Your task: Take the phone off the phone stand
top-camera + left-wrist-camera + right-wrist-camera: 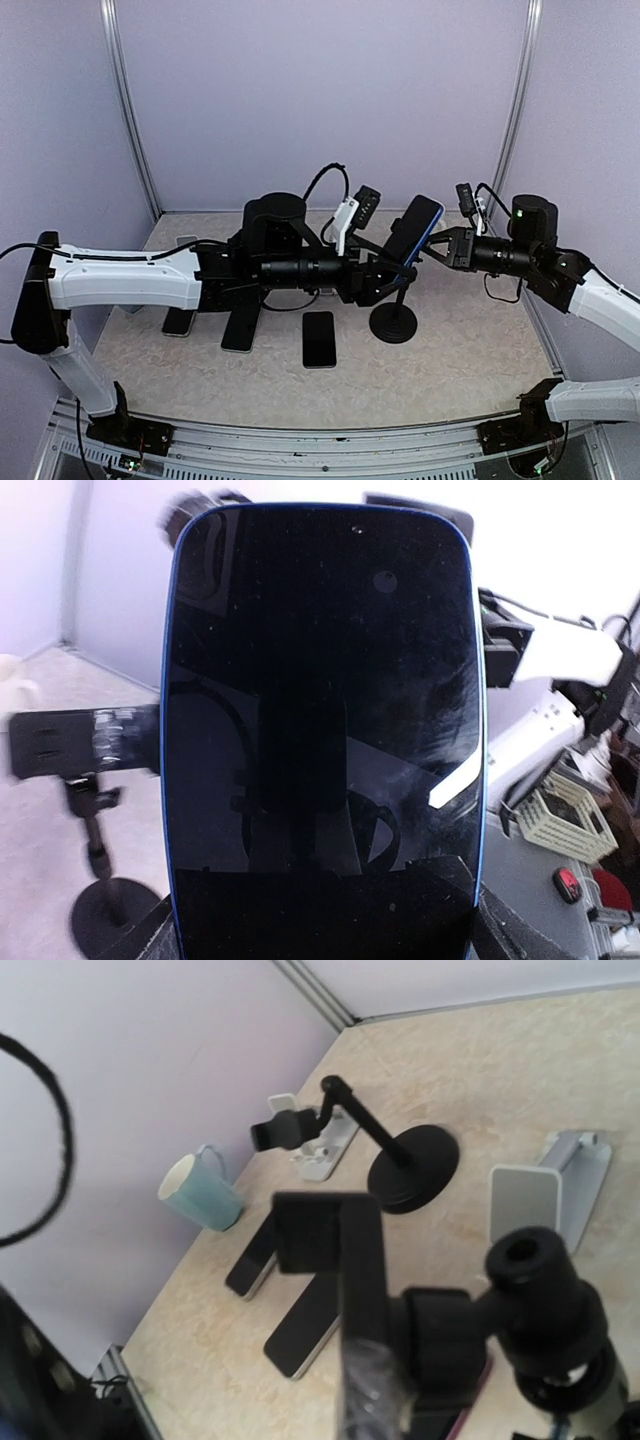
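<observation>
Here, left gripper [396,264] clamped on the lower end of the blue-edged phone [320,710], high above the base of the phone stand [393,322], its clamp blurred and half hidden behind the phone, right gripper [434,248] close beside, opening unreadable, bare table [470,340] right of the base.

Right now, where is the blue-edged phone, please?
Top view, right of centre: the phone sits in the left gripper above the stand's round base, right gripper just beside it.

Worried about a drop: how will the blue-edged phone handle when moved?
Phone probably stiff; its glossy glass face suggests slippery and fragile. Left end effector seems to pinch only its lower edges, so it may pivot.
</observation>
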Motion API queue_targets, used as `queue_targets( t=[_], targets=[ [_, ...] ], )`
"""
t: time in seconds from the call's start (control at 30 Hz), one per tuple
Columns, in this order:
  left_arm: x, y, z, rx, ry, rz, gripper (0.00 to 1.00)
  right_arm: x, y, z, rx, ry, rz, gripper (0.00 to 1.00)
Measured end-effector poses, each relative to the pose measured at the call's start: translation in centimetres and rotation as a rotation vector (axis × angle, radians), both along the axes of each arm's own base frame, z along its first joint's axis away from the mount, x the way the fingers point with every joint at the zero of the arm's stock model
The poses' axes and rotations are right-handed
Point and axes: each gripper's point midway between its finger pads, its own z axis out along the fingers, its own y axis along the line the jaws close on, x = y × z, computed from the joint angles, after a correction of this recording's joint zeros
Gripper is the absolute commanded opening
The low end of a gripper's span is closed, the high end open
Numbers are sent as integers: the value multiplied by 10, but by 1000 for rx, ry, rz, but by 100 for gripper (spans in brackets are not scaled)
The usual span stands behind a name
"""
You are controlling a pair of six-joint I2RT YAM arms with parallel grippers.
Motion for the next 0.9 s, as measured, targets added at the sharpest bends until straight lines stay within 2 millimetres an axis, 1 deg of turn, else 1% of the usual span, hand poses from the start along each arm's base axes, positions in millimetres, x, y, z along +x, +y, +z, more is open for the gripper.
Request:
queue_targets(
  t=[0.2,0.27,0.33,0.4,0.5,0.63,0.77,0.9],
  targets=[
    [36,54,28,-63,-34,178,3,20,4,-1,-16,-12,-27,0],
    [43,69,33,-76,-37,226,3,28,5,-1,-20,-16,-36,0],
    [46,78,31,-79,-38,260,3,37,5,0,-24,-21,-49,0],
    [47,83,25,-68,-33,282,3,47,4,0,-33,-22,-67,0],
    [50,88,10,-40,-20,312,3,63,1,1,-44,-28,-95,0],
    [53,92,-4,-11,-10,337,3,84,-5,2,-54,-35,-133,0],
    [55,94,-9,-3,-7,351,3,99,-9,2,-54,-35,-155,0],
    [56,96,-9,-2,-7,362,3,110,-9,2,-46,-36,-163,0]
  ],
)
